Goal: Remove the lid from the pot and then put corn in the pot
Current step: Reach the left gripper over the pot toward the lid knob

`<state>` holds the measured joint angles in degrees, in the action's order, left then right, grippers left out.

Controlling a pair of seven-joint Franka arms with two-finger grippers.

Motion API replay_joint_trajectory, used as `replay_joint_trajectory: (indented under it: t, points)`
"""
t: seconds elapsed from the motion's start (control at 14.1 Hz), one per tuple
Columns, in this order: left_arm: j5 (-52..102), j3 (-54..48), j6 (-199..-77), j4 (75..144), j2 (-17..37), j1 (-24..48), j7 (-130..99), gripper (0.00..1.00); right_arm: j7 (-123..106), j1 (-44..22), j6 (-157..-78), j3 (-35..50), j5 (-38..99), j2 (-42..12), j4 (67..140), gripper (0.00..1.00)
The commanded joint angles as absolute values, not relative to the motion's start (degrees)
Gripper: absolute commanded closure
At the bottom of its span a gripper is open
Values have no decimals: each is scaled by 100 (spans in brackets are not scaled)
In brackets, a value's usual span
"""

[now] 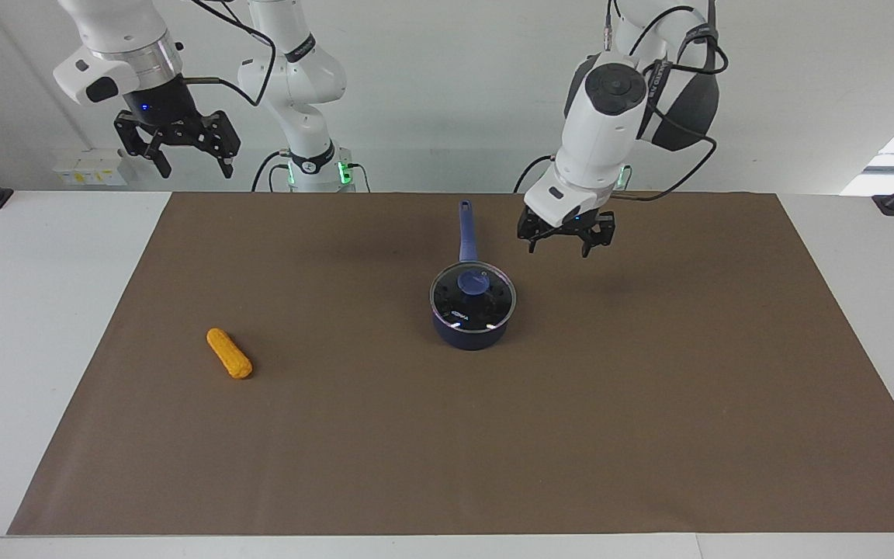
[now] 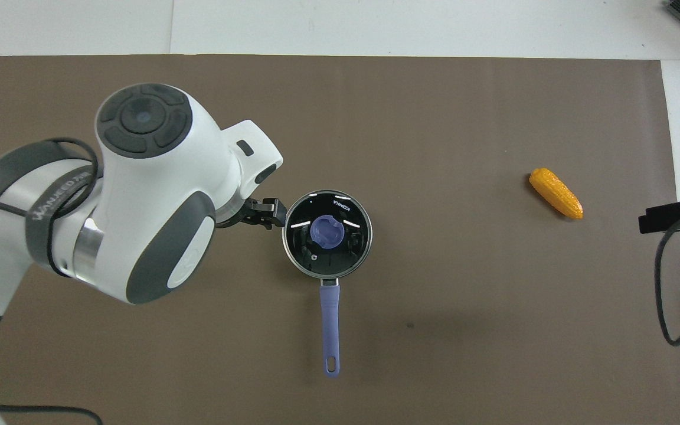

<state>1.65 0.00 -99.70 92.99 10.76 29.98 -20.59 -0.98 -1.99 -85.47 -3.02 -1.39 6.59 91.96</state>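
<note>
Glossy glass lid (image 1: 472,294), metal-rimmed; bumpy corn (image 1: 229,353); matt brown table cover (image 1: 447,435).

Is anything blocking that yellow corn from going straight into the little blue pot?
Yes. The round clear glass lid with a blue knob sits on the small navy-blue pot, closing it. The yellow-orange corn cob lies on the brown mat toward the right arm's end. The open left gripper hangs beside the pot.

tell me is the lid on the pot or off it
On. The lid sits flat on the pot, its metal rim matching the pot's edge in both views, blue knob centred. Neither gripper touches it.
</note>
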Motion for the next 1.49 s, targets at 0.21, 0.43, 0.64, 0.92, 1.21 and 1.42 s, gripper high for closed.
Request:
replay_joint_trajectory:
  t: [0.21,0.43,0.64,0.92,1.21,1.42]
  points:
    - [211,105,-10765,9308,1555,3611,-3004,0,-264,-158,-8481,-281,-123,835,9378,0]
    - [211,97,-11117,9299,1740,3805,-3357,0,-264,-158,-8481,-281,-123,835,9387,0]
    - [211,105,-11354,9307,1959,4033,-3559,0,-264,-158,-8481,-281,-123,844,9387,0]
    - [211,105,-11417,9325,2108,4043,-3595,0,-264,-158,-8481,-281,-123,844,9395,0]
    - [333,97,-11426,9352,2136,4025,-3595,0,-264,-158,-8481,-281,-123,888,9448,0]
    - [413,105,-11399,9308,2145,4025,-3621,0,-264,-150,-8508,-290,-123,896,9466,0]
